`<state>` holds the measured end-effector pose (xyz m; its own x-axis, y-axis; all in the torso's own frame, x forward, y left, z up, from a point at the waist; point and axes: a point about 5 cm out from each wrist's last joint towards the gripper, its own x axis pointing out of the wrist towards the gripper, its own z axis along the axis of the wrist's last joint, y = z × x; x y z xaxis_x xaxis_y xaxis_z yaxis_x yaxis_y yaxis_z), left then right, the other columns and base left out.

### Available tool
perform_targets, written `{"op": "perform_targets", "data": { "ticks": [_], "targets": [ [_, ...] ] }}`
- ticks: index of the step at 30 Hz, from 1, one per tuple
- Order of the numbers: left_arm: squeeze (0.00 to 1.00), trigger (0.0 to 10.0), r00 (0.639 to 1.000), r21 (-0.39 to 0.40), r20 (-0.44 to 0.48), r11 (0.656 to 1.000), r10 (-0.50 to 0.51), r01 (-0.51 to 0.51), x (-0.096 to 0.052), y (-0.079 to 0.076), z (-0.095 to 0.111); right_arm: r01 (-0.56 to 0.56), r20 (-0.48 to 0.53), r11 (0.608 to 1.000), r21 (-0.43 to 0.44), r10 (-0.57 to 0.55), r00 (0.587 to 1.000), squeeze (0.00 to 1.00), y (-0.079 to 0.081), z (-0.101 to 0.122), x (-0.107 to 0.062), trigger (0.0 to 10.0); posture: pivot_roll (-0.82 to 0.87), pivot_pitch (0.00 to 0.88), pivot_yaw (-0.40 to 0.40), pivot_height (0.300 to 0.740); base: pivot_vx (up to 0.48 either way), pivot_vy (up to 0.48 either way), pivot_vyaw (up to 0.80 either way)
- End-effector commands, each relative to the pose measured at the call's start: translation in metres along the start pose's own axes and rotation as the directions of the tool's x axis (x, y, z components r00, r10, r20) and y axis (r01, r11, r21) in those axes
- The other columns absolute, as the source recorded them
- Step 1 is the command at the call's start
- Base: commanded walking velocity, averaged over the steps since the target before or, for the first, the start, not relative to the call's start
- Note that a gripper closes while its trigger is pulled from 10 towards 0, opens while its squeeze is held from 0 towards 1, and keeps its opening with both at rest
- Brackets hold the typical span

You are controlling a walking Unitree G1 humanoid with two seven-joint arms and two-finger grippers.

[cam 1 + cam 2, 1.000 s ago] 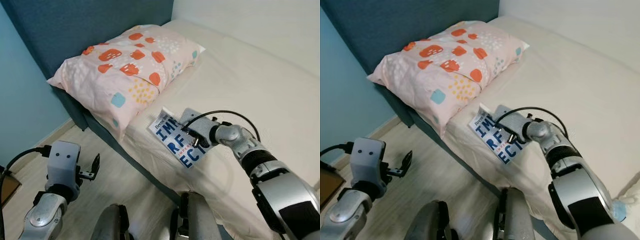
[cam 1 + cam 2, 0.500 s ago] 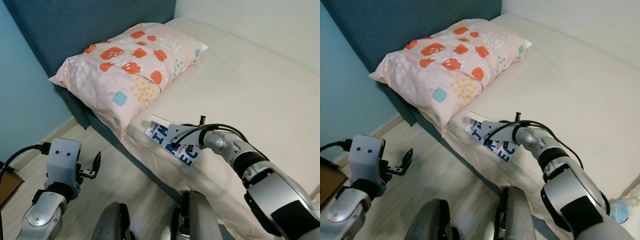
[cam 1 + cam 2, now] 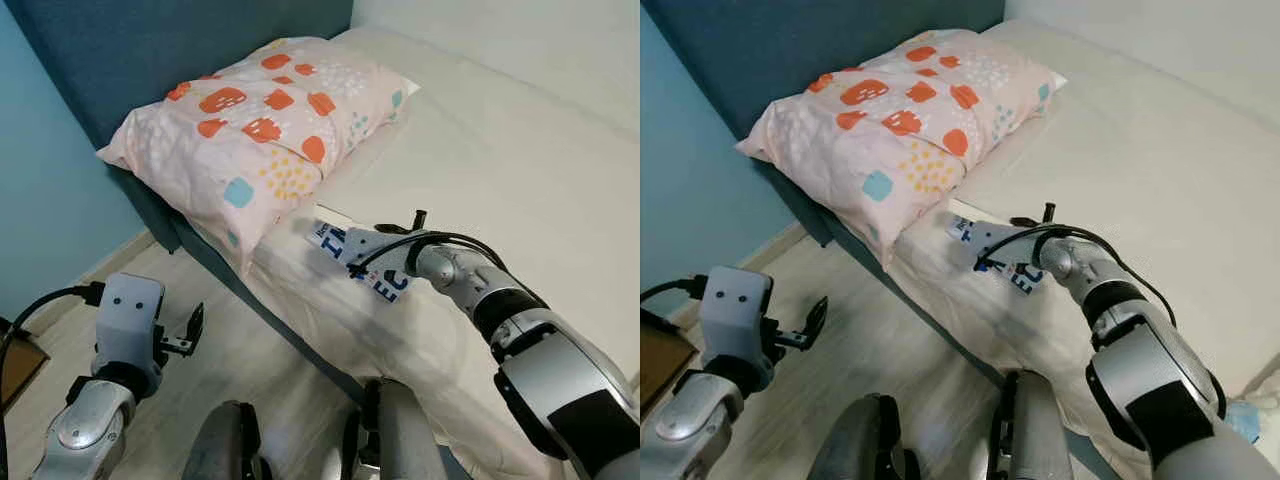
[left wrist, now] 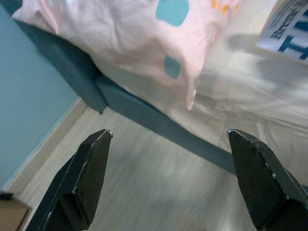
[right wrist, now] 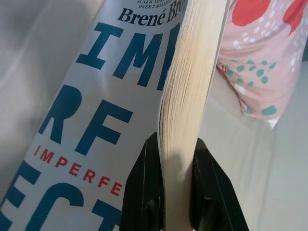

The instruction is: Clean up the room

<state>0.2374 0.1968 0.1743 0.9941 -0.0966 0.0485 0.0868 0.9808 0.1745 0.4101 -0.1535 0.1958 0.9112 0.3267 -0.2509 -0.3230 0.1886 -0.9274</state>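
- Book (image 3: 362,262) being pinched by right gripper (image 5: 169,190), white cover with big blue letters, red smaller text
- right gripper fingers (image 5: 143,192) clamping on both sides of the book's page edge in right wrist view, cover to one side of the claw, pages running away from it toward the pillow (image 3: 255,130)
- book held up over the near edge of the bed (image 3: 520,170), just beside the pillow's lower corner, lifted off the sheet
- right arm reaching in across the mattress, black cable looping over the wrist
- left gripper (image 3: 190,332) hanging low over the wood floor (image 4: 144,192) beside the bed frame, fingers (image 4: 82,183) spread wide apart, holding nothing
- pillow pink with orange, teal patches, lying against the dark blue headboard (image 3: 150,45)
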Motion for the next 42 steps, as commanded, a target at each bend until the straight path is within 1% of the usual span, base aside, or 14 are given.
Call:
{"op": "perform_targets", "data": {
  "ticks": [1,2,4,10,13,17,19,20,24,27,28,32,39,42],
  "targets": [
    [0.0,10.0,0.999,-0.033,-0.02,0.999,-0.039,0.038,-0.004,-0.006,-0.004,-0.03,-0.009,0.997,0.072,0.031,0.999,0.0,0.009,-0.005,-0.001,10.0,0.15,0.423,-0.054,0.603,0.0,0.0,0.0],
    [0.0,10.0,0.999,-0.033,-0.02,0.999,-0.039,0.038,-0.004,-0.006,-0.004,-0.03,-0.009,0.997,0.072,0.031,0.999,0.0,0.009,-0.005,-0.001,10.0,0.15,0.423,-0.054,0.603,0.0,0.0,0.0],
    [0.0,10.0,0.998,-0.042,-0.013,0.998,-0.057,0.056,-0.004,-0.008,-0.003,-0.049,0.014,0.987,0.152,0.047,0.999,0.0,0.014,-0.001,0.0,10.0,0.14,0.425,-0.056,0.603,0.0,0.0,0.0],
    [0.0,10.0,0.998,-0.044,-0.01,0.997,-0.061,0.061,-0.004,-0.008,-0.002,-0.078,0.083,0.976,0.203,0.062,0.995,0.0,0.021,0.013,0.005,10.0,0.14,0.423,-0.052,0.603,0.0,0.0,0.0],
    [0.0,10.0,0.998,-0.044,-0.011,0.997,-0.063,0.062,-0.002,-0.008,-0.002,-0.127,0.131,0.957,0.26,0.096,0.987,0.0,0.025,0.022,0.007,10.0,0.14,0.423,-0.052,0.603,0.0,0.0,0.0],
    [0.0,10.0,0.998,-0.044,-0.012,0.997,-0.064,0.063,-0.002,-0.008,-0.002,-0.156,0.14,0.941,0.299,0.118,0.983,0.0,0.028,0.025,0.008,10.0,0.14,0.422,-0.05,0.603,0.0,0.0,0.0],
    [0.0,10.0,0.998,-0.045,-0.013,0.997,-0.065,0.065,-0.002,-0.008,-0.002,-0.167,0.125,0.925,0.342,0.131,0.983,0.0,0.03,0.022,0.008,10.0,0.14,0.422,-0.05,0.603,0.0,0.0,0.0],
    [0.0,10.0,0.998,-0.046,-0.016,0.997,-0.068,0.067,-0.002,-0.008,-0.003,-0.155,0.084,0.913,0.378,0.133,0.988,0.0,0.031,0.016,0.007,10.0,0.15,0.423,-0.053,0.603,0.0,0.0,0.0],
    [0.0,10.0,0.997,-0.048,-0.019,0.997,-0.068,0.067,-0.002,-0.008,-0.003,-0.129,0.028,0.892,0.433,0.13,0.991,0.0,0.031,0.007,0.006,10.0,0.14,0.423,-0.055,0.603,0.0,0.0,0.0],
    [0.0,10.0,0.997,-0.049,-0.025,0.997,-0.068,0.067,-0.003,-0.008,-0.004,-0.087,-0.063,0.846,0.526,0.14,0.988,0.0,0.036,-0.009,0.002,10.0,0.14,0.423,-0.055,0.603,0.0,0.0,0.0],
    [0.0,10.0,0.997,-0.048,-0.025,0.997,-0.069,0.068,-0.002,-0.008,-0.004,-0.082,-0.071,0.826,0.557,0.146,0.987,0.0,0.038,-0.012,0.001,10.0,0.14,0.423,-0.055,0.603,0.0,0.0,0.0],
    [0.0,10.0,0.997,-0.048,-0.024,0.997,-0.068,0.067,-0.002,-0.008,-0.004,-0.092,-0.058,0.792,0.604,0.159,0.986,0.0,0.042,-0.017,-0.002,10.0,0.14,0.423,-0.055,0.603,0.0,0.0,0.0],
    [0.0,10.0,0.998,-0.047,-0.023,0.997,-0.065,0.063,-0.001,-0.008,-0.004,-0.138,-0.059,0.828,0.544,0.201,0.978,0.0,0.053,-0.024,-0.006,10.0,0.14,0.422,-0.058,0.603,0.0,0.0,0.0],
    [0.0,10.0,0.998,-0.052,-0.021,0.997,-0.062,0.06,-0.002,-0.007,-0.004,-0.095,-0.065,0.789,0.607,0.168,0.984,0.0,0.053,-0.024,-0.005,10.0,0.14,0.421,-0.059,0.603,0.0,0.0,0.0]
  ]
}}
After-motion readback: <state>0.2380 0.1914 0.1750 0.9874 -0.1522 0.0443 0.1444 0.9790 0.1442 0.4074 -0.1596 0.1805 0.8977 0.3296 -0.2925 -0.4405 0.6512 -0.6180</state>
